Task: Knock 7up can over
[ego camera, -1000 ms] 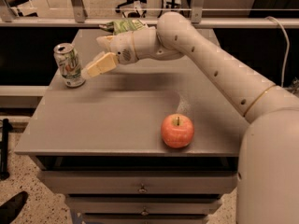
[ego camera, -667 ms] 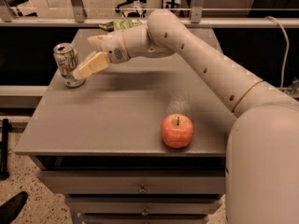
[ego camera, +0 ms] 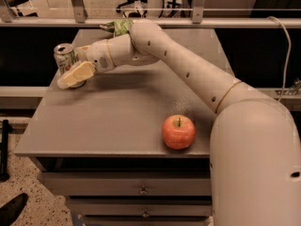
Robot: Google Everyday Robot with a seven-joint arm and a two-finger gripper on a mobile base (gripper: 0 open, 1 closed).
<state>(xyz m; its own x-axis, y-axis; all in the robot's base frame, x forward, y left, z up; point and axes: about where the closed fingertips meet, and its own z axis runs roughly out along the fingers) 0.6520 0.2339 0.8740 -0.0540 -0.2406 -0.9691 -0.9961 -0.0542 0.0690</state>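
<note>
Plainly, the jaws are wide open, though showing as one pale wedge with no gap visible between them. The gripper (ego camera: 67, 80) sits at about 10 o'clock on the table (ego camera: 117, 117), its tip low and angled toward 8 o'clock. It overlaps the lower front of the 7up can (ego camera: 64, 55), though real contact cannot be made out. The can stands upright, silver top showing, near the table's far left corner, just at 11 o'clock of the gripper. The white arm (ego camera: 188, 65) runs from the gripper toward 4 o'clock. A green snack bag (ego camera: 120, 27) lies at 12 o'clock, partly hidden behind the arm. A red apple (ego camera: 178, 132) rests at 5 o'clock, well apart from the can. Drawers (ego camera: 141, 189) sit under the tabletop.
</note>
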